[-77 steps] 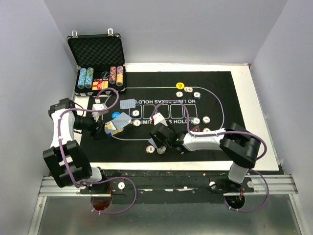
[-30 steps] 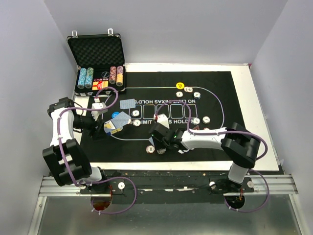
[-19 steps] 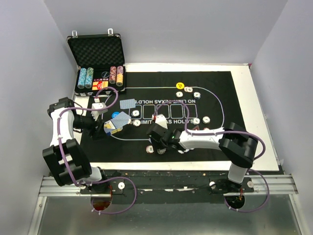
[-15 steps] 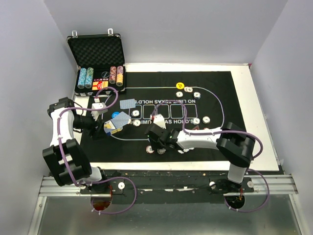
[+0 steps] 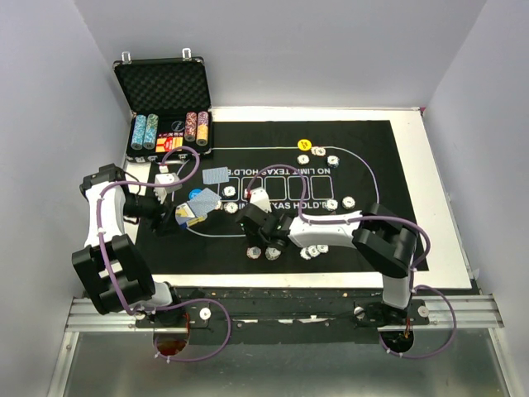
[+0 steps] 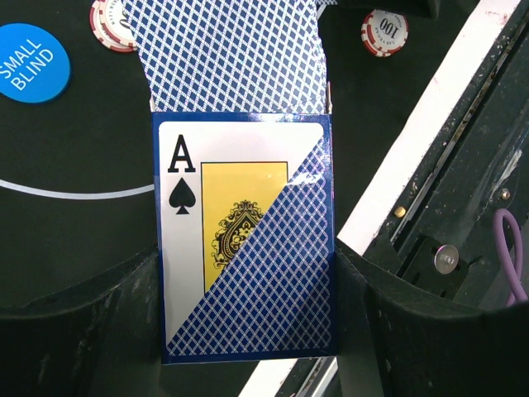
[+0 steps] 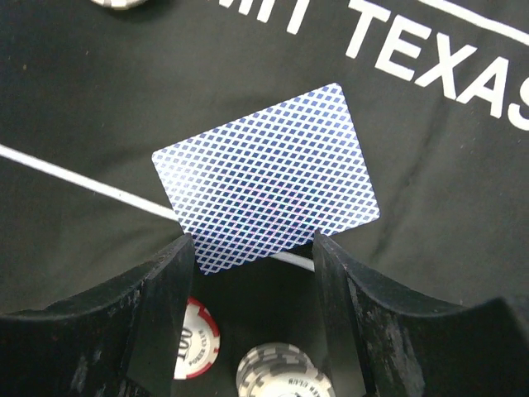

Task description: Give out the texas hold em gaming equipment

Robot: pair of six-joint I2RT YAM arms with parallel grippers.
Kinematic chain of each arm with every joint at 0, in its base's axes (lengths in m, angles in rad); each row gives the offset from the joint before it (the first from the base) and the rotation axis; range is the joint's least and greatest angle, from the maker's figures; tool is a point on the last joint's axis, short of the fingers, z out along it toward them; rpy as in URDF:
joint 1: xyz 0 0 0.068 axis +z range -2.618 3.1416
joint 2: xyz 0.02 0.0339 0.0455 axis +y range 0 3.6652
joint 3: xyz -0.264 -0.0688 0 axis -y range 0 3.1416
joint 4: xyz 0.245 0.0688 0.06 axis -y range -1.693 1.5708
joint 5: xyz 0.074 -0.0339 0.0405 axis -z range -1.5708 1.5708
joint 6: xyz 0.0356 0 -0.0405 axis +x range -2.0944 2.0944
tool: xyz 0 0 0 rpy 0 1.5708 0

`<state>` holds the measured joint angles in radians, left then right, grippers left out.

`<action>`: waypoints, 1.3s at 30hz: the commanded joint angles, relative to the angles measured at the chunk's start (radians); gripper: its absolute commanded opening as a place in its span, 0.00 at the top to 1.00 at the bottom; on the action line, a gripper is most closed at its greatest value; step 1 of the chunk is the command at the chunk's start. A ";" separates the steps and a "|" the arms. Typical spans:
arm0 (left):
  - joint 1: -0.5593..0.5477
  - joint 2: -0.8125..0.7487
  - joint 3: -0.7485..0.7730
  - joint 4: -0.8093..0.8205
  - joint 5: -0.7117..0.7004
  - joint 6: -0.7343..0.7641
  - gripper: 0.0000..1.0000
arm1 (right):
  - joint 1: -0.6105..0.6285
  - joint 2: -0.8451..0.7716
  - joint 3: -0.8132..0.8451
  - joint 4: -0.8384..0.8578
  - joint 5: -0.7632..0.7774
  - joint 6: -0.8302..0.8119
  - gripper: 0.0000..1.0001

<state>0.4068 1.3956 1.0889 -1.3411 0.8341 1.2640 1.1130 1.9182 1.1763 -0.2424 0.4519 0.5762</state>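
On the mat [image 5: 248, 136], right fingers [image 7: 153, 314] carried a card [image 7: 269, 178] leftward.

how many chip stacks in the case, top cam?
4. Bluish stack and second bluish stack sit side by side at the left of the case; reddish stack and yellowish stack at its right. Any beneath them would be hidden.

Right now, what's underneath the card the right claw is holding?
Black mat, with a white line running in under the blue-backed card. Whatever lies directly beneath it is covered. By the right claw sit a red-and-white chip and a grey chip stack.
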 commanded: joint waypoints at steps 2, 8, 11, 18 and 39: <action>0.010 0.000 0.035 -0.279 0.025 0.014 0.88 | -0.064 0.080 -0.024 -0.026 0.083 -0.062 0.33; 0.012 0.000 0.040 -0.279 0.023 0.014 0.88 | -0.131 0.114 -0.020 0.000 0.097 -0.096 0.33; 0.013 0.002 0.042 -0.279 0.025 0.011 0.88 | -0.180 0.136 -0.006 0.011 0.093 -0.110 0.33; 0.017 0.011 0.037 -0.279 0.019 0.017 0.88 | -0.289 0.157 0.037 0.028 0.093 -0.150 0.34; 0.030 0.028 0.057 -0.279 0.014 0.015 0.88 | -0.508 0.338 0.365 -0.011 0.059 -0.240 0.34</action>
<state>0.4263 1.4193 1.1076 -1.3411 0.8322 1.2640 0.6350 2.1601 1.4788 -0.1329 0.4862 0.3809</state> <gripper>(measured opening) 0.724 0.660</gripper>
